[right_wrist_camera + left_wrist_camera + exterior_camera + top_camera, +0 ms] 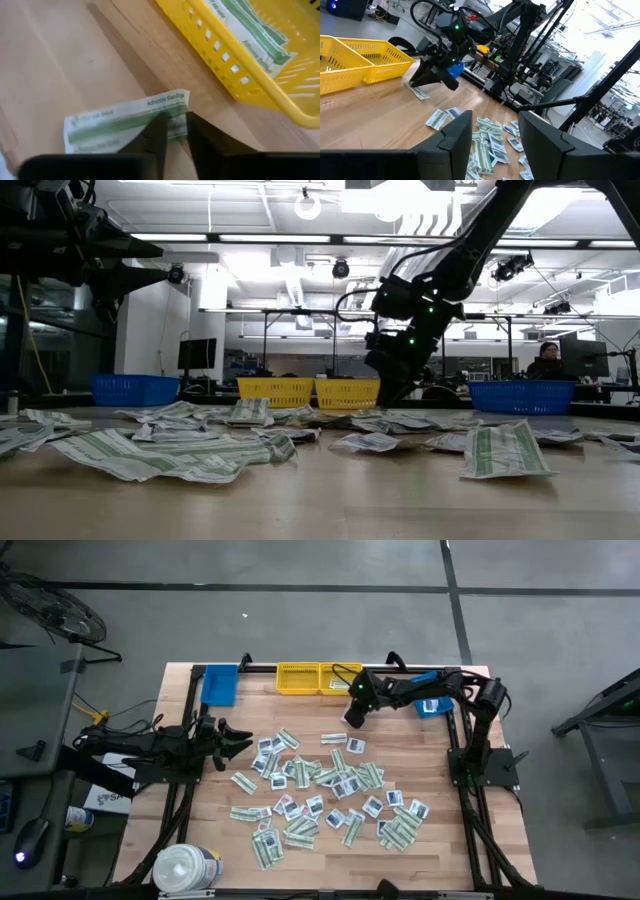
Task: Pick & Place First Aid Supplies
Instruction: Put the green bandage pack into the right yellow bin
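The right gripper point(172, 131) pinches a green-striped packet point(120, 125) that reads "Adhesive Bandage", beside the yellow bin point(260, 60), while the left gripper point(240, 740) waits open far left.

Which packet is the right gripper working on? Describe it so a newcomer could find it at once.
Start at the two yellow plastic bins on the table's far edge. On the bare wood just in front of them lies one long pale green-and-white paper strip packet, with the right gripper closing on its end. It lies alone, apart from the main scatter.
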